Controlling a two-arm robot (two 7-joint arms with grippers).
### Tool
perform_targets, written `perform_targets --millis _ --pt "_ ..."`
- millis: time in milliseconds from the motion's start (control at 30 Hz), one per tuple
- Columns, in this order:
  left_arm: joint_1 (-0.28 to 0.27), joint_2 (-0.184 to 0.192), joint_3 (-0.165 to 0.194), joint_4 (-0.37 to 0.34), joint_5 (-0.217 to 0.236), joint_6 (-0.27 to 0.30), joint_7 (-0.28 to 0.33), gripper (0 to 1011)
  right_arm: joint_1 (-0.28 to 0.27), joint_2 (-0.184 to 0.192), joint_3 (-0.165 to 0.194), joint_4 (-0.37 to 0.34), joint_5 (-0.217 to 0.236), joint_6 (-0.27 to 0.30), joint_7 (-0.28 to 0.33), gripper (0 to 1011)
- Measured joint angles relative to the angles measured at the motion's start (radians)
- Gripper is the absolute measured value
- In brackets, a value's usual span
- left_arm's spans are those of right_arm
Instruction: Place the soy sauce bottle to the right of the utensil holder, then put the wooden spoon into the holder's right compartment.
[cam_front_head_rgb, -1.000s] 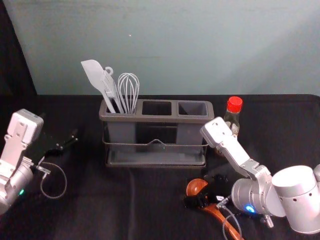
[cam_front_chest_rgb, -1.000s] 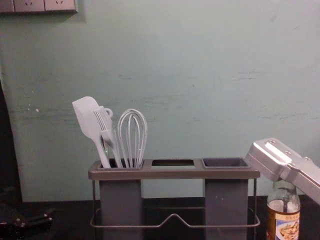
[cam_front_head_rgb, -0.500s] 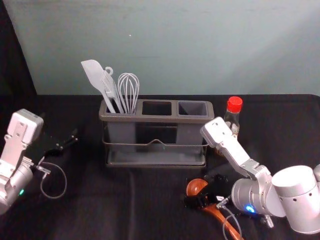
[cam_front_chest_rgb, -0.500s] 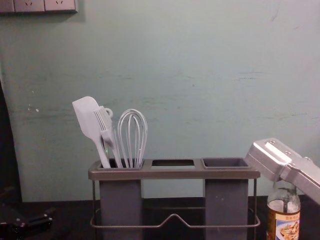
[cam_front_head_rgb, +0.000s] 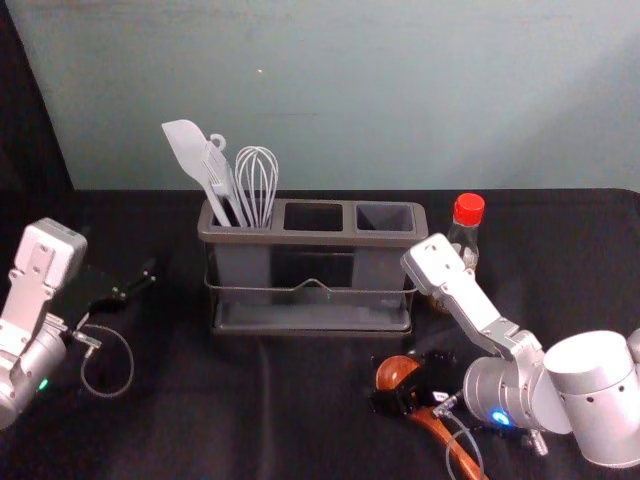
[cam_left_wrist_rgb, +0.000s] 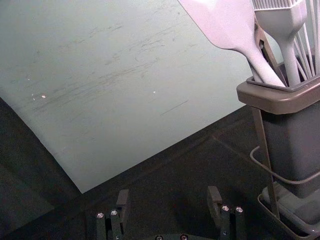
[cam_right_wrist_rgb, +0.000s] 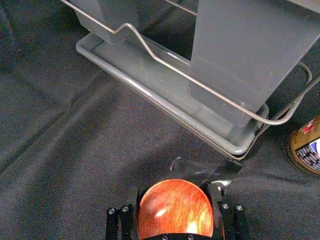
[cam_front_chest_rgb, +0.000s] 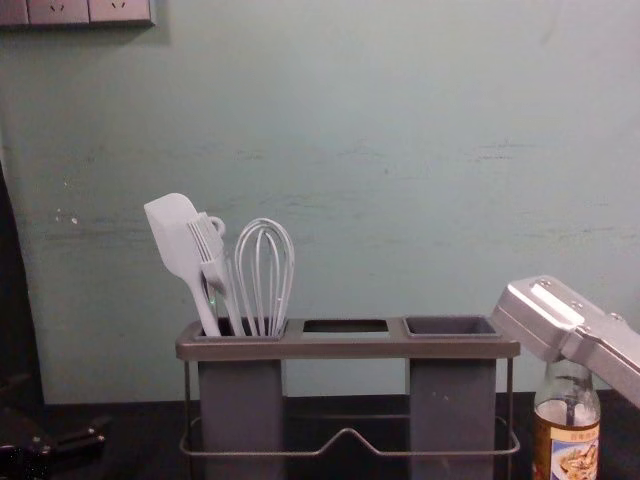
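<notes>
In the head view, my right gripper (cam_front_head_rgb: 408, 390) is low at the front right, closing on the wooden spoon (cam_front_head_rgb: 397, 371) around its bowl; the handle slants toward the front edge. The right wrist view has the reddish bowl (cam_right_wrist_rgb: 175, 207) filling the space between the fingertips of the gripper (cam_right_wrist_rgb: 174, 200). The soy sauce bottle (cam_front_head_rgb: 466, 236), red-capped, stands upright right of the utensil holder (cam_front_head_rgb: 320, 238), partly behind my right arm. White utensils occupy the holder's left compartment; its right compartment (cam_front_head_rgb: 386, 217) is empty. My left gripper (cam_front_head_rgb: 125, 292) is parked at the left, open in its wrist view (cam_left_wrist_rgb: 167, 202).
A wire rail (cam_front_chest_rgb: 348, 432) runs across the holder's front. The pale wall (cam_front_head_rgb: 340, 90) rises behind the black-covered table (cam_front_head_rgb: 200, 400). My right forearm (cam_front_head_rgb: 470, 300) reaches close to the holder's right end and the bottle.
One finger of my right gripper has moved slightly inward, and the spoon's bowl has shifted a little to the right. The left arm, holder and bottle are unchanged.
</notes>
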Motion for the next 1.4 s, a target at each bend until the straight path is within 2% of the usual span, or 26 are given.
perform_targets --millis 233,367,567,667,733,867,900,1100,1133,1233,1333,1400 --pt "0.000 0.000 0.000 0.000 0.000 0.000 0.000 1012 -0.001 0.000 0.001 -0.001 0.000 0.000 -0.001 838" --pt "0.000 0.000 0.000 0.000 0.000 0.000 0.000 1011 -0.047 -0.002 0.032 -0.057 -0.004 -0.044 -0.014 833" --pt "0.000 0.000 0.000 0.000 0.000 0.000 0.000 1012 -0.085 -0.004 0.071 -0.105 -0.009 -0.083 -0.022 826" --pt "0.000 0.000 0.000 0.000 0.000 0.000 0.000 1011 -0.114 -0.009 0.101 -0.135 -0.008 -0.127 -0.022 827" --pt "0.000 0.000 0.000 0.000 0.000 0.000 0.000 1012 -0.120 -0.009 0.106 -0.140 -0.007 -0.137 -0.021 826" --pt "0.000 0.000 0.000 0.000 0.000 0.000 0.000 1011 -0.170 -0.006 0.143 -0.193 0.001 -0.227 -0.020 826" --pt "0.000 0.000 0.000 0.000 0.000 0.000 0.000 1011 -0.170 -0.006 0.143 -0.193 0.001 -0.227 -0.020 826" --pt "0.000 0.000 0.000 0.000 0.000 0.000 0.000 1011 -0.221 0.022 0.179 -0.241 0.019 -0.376 -0.006 826" --pt "0.000 0.000 0.000 0.000 0.000 0.000 0.000 1011 -0.230 0.029 0.188 -0.248 0.027 -0.416 -0.001 826" --pt "0.000 0.000 0.000 0.000 0.000 0.000 0.000 1011 -0.243 0.041 0.204 -0.255 0.042 -0.478 0.011 826" --pt "0.000 0.000 0.000 0.000 0.000 0.000 0.000 1011 -0.255 0.054 0.232 -0.256 0.076 -0.577 0.035 826" --pt "0.000 0.000 0.000 0.000 0.000 0.000 0.000 1011 -0.257 0.058 0.243 -0.253 0.094 -0.621 0.047 826"
